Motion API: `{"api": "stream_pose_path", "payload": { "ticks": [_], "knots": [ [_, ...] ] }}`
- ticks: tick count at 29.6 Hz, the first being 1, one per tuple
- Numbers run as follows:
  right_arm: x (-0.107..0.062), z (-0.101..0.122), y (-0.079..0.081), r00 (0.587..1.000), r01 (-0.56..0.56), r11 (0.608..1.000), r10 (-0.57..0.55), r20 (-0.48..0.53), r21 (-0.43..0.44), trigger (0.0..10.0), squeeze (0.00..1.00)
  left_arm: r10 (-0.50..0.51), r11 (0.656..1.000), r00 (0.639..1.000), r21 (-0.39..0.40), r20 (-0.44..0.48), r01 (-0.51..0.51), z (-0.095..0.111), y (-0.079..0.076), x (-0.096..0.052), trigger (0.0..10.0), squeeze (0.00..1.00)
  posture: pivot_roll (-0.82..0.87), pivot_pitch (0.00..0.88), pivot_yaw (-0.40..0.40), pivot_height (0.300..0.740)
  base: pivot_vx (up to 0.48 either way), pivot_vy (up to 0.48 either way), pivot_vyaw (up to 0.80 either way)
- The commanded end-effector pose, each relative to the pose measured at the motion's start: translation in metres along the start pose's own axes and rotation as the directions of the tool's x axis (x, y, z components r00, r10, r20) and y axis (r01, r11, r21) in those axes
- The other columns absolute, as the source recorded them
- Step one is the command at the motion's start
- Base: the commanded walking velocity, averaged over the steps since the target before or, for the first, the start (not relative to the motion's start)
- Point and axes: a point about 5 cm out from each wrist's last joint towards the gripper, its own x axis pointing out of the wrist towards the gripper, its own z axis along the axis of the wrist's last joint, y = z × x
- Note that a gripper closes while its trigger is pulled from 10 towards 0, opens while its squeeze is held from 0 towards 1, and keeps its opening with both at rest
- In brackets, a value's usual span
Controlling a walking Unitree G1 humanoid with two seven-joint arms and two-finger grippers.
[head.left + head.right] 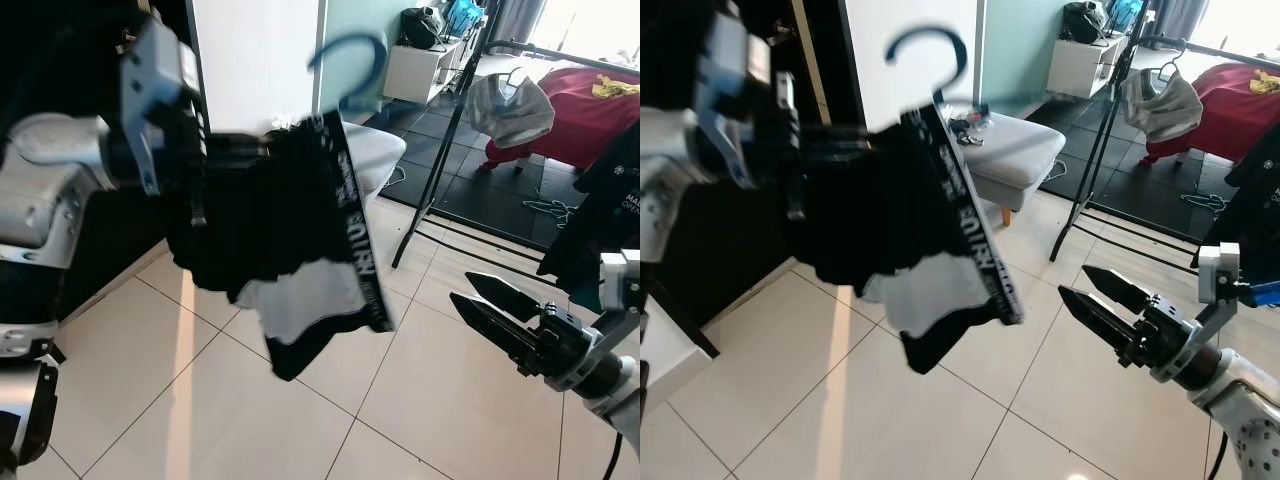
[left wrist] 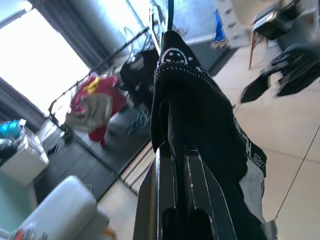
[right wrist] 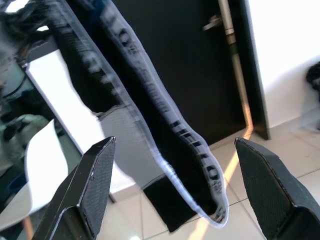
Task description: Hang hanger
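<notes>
A blue hanger hook (image 1: 350, 62) rises above a black-and-white garment (image 1: 285, 235) with a lettered waistband. My left gripper (image 1: 205, 160) is shut on the hanger and garment at its left end, holding it up in front of me; the left wrist view looks along the fingers (image 2: 170, 200) into the black cloth (image 2: 200, 110). My right gripper (image 1: 495, 315) stands open low at the right, apart from the garment, its two fingers (image 3: 90, 185) spread wide with the waistband (image 3: 165, 125) beyond them. A black clothes rack (image 1: 450, 120) stands at the back right.
A grey-white ottoman (image 1: 1015, 145) sits behind the garment. Clothes hang on the rack: a grey top (image 1: 510, 105) and dark garments (image 1: 600, 220); a red cover lies behind it. A dark door (image 3: 200, 65) and white wall stand to my left. Tiled floor (image 1: 300, 420) lies below.
</notes>
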Motion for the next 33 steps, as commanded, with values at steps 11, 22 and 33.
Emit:
{"api": "stream_pose_path", "payload": {
  "ticks": [11,22,33],
  "knots": [
    [0.037,-0.021,0.025,0.998,-0.045,0.997,0.047,-0.038,0.060,10.0,0.00,-0.076,0.997,0.990,0.030,0.115,0.073,0.021,-0.003,0.012,10.0,0.00,-0.02,0.037,-0.027,0.740,0.000,0.000,0.00],
    [0.052,-0.026,0.023,0.993,-0.014,0.999,0.018,-0.120,0.034,10.0,0.00,-0.096,0.995,0.977,0.055,0.192,0.087,0.040,-0.002,0.015,10.0,0.00,-0.02,0.036,-0.032,0.740,0.000,0.000,0.00],
    [0.044,0.000,0.044,0.969,-0.220,0.964,0.199,0.145,0.147,10.0,0.00,-0.096,0.995,0.976,0.052,0.196,0.087,0.042,-0.003,0.016,10.0,0.00,-0.02,0.038,-0.032,0.740,0.000,0.000,0.00]
  ]
}}
